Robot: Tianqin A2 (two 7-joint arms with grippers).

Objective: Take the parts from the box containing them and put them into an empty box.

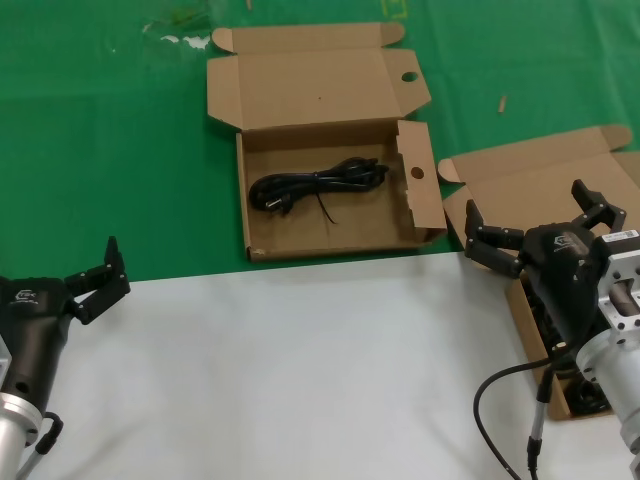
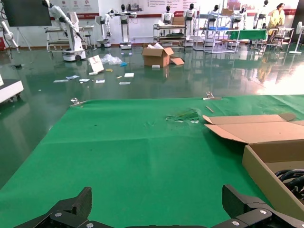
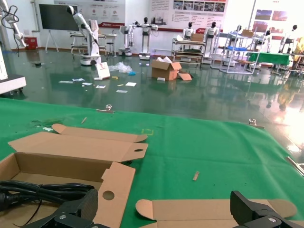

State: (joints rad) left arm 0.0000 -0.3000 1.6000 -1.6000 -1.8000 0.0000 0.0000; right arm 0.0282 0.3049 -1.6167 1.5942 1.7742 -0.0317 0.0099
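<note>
Closest to my body, the askew box (image 1: 545, 178) lies open on my right side. What I can see of the power cords (image 1: 588, 398) in it is a dark tangle low in the tray. My own wrist covers most of them, so I cannot tell which way they run.

My right gripper (image 1: 535, 228) hangs over the far part of that tray with its fingers spread wide and nothing between them. From the claw, the visible cords lie at about 5 o'clock in the head view, back toward me and down. I judge that this is what the next grasp depends on: the claw is past the load, not above it, so it would need to draw back and dip before closing. The right arm is much the nearer one.

My left gripper (image 1: 97, 280) waits well apart at 9 o'clock, over the white sheet (image 1: 300, 380). It is also spread open and holds nothing.

Farther out, at about 9 o'clock from the right claw, the box with punched holes (image 1: 330, 250) sits on the green cloth (image 1: 100, 150) with its lid thrown back. It is not empty: one bundled cord (image 1: 320, 183) rests in it, its long axis running from 9 to 3 o'clock, with what looks like the plug at the 9 o'clock end. There is bare floor on the tray's near side for the next cord.
</note>
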